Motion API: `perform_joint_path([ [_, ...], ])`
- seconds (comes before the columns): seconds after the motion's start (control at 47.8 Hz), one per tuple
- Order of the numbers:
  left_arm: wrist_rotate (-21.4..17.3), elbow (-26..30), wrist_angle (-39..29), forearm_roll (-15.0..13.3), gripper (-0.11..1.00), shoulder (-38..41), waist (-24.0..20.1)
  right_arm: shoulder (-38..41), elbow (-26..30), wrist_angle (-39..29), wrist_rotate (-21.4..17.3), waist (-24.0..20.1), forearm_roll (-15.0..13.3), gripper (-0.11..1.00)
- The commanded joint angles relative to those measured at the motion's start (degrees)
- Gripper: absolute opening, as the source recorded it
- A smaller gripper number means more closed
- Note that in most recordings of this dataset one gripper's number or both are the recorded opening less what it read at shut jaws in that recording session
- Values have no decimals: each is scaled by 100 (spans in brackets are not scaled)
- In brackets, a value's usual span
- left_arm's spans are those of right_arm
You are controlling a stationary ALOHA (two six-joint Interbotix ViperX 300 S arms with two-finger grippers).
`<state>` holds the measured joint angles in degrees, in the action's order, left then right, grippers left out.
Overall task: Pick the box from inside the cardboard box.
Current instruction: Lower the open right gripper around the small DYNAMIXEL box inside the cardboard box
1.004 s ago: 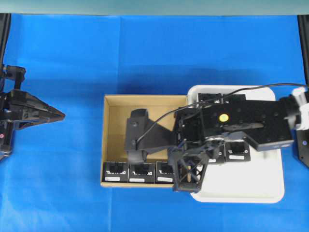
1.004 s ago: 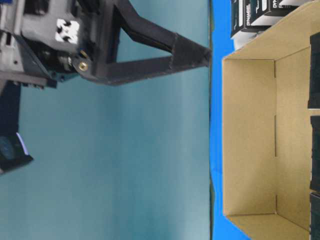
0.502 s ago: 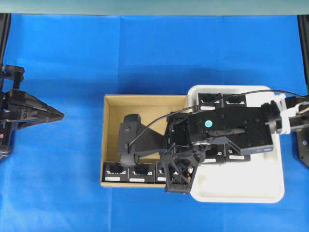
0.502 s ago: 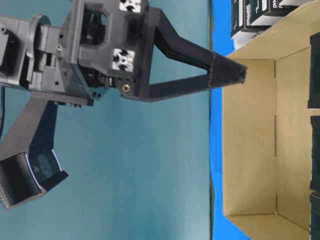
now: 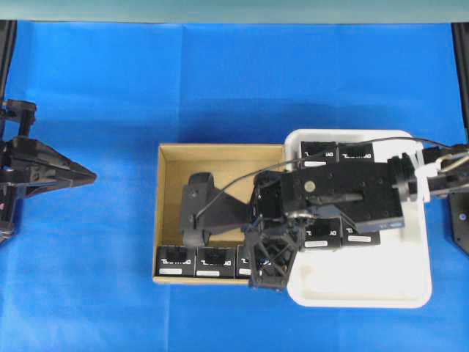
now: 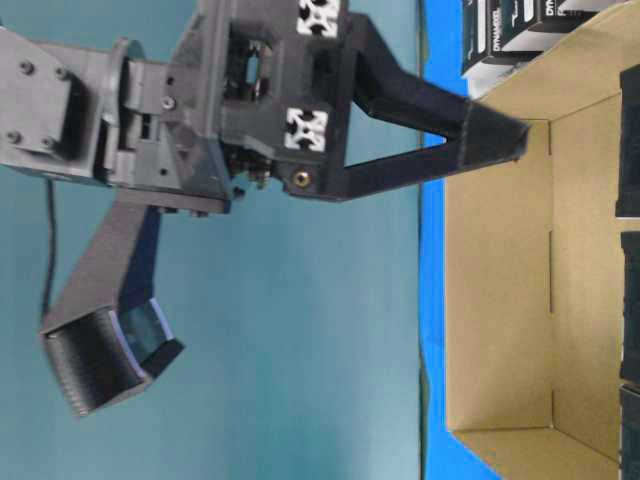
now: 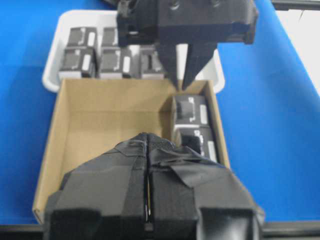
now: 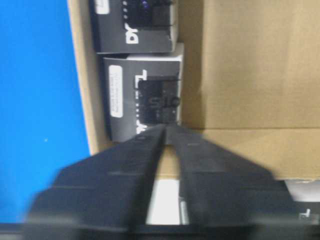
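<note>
The cardboard box (image 5: 158, 213) lies mid-table with black boxes (image 5: 176, 260) lined along its near wall. My right gripper (image 5: 194, 216) reaches across from the right and hangs over the carton's floor, slanting down. In the right wrist view its tips (image 8: 167, 127) meet with nothing between them, just short of one black box (image 8: 145, 105). From the side the gripper (image 6: 505, 140) is level with the carton's rim (image 6: 500, 300). My left gripper (image 5: 91, 175) is shut and empty, resting well left of the carton, its taped fingers (image 7: 125, 175) pressed together.
A white tray (image 5: 366, 290) touches the carton's right side and carries several more black boxes (image 5: 319, 150) under the right arm. Blue cloth (image 5: 220, 81) covers the table. Arm bases stand at both side edges.
The right arm has slid left and lowered, bringing its fingertips from above the carton's right wall down to rim height inside it. The left arm has stayed put.
</note>
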<state>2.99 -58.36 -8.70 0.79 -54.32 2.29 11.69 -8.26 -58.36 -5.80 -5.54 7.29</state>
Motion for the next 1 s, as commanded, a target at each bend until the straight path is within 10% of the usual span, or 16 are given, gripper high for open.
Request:
perform_joint_path([
  [0.0, 18, 149, 26, 18, -7, 18, 35, 18, 0, 44, 9, 88, 62, 47],
  [0.23, 26, 149, -53, 18, -7, 35, 70, 9, -53, 193, 26, 211, 53, 99],
  [0.983, 18, 149, -88, 9, -7, 26, 62, 308, -431, 809, 44, -9, 246, 98],
])
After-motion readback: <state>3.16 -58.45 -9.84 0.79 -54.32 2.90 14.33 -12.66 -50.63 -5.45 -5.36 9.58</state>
